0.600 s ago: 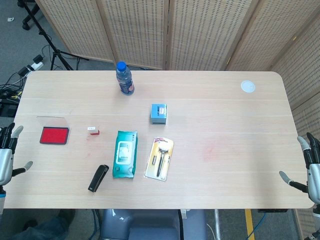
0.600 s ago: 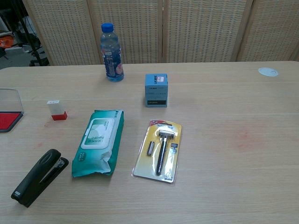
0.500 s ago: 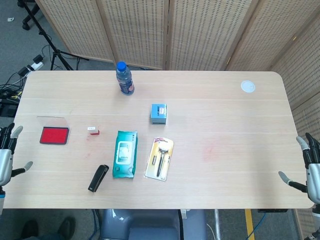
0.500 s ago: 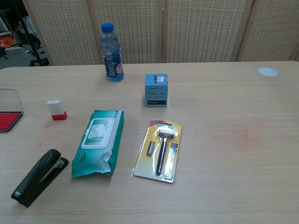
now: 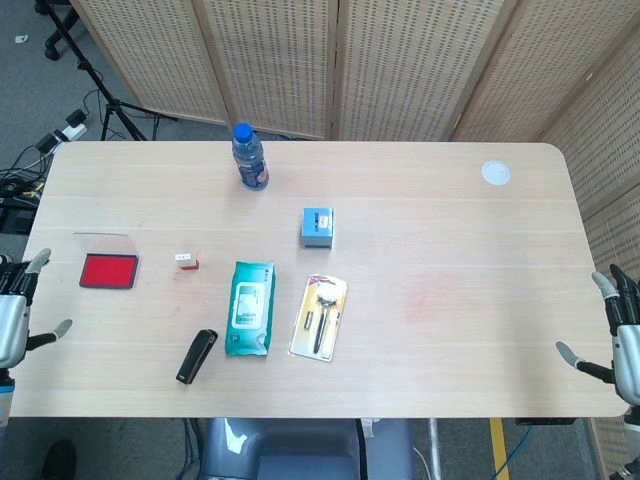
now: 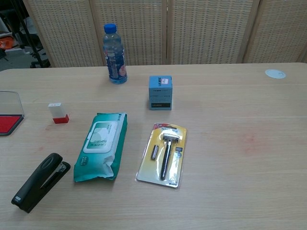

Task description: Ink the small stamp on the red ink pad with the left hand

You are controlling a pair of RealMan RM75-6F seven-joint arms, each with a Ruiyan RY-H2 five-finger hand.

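Pale wood-grain table [image 5: 450, 240], flat red ink pad [image 5: 108, 271], boxy small stamp [image 5: 186, 262].

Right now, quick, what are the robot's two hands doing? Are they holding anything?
Left hand: open, fingers apart, holding nothing, at the table's left edge.
Right hand: open, fingers apart, holding nothing, at the table's right edge.

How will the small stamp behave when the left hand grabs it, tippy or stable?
The small stamp stands upright, taller than its red base is wide, so a sideways nudge would probably topple it. It looks stiff and light, likely to skid on the smooth table.
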